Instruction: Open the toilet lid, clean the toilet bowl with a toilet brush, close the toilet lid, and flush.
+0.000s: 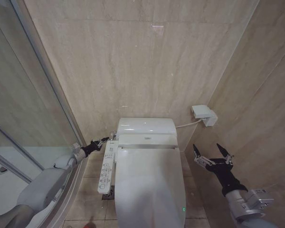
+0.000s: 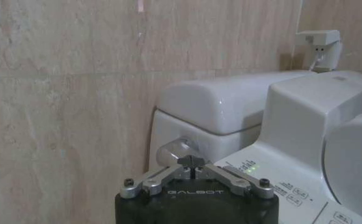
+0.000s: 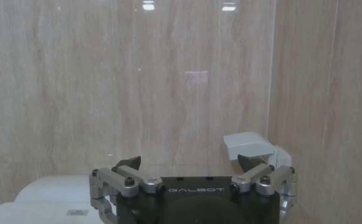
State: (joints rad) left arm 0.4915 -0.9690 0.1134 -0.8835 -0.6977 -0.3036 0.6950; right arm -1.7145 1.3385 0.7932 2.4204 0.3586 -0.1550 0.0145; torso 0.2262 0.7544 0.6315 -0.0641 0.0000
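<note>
At tank's side: left gripper (image 2: 192,161) pinched together against chrome flush button (image 2: 171,151). Toilet lid (image 1: 149,183) down; right gripper (image 1: 213,151) spread, clear.

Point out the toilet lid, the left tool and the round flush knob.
toilet lid (image 1: 149,185), head view, middle of its closed top.
left tool (image 2: 191,161), left wrist view, its closed fingertips.
flush knob (image 2: 171,151), left wrist view, its rounded metal face.

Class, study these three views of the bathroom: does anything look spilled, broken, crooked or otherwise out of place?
Nothing stands out. The toilet lid lies shut and straight, the left claw sits closed at the flush knob on the tank's side, and the right claw hangs open beside the toilet.
</note>
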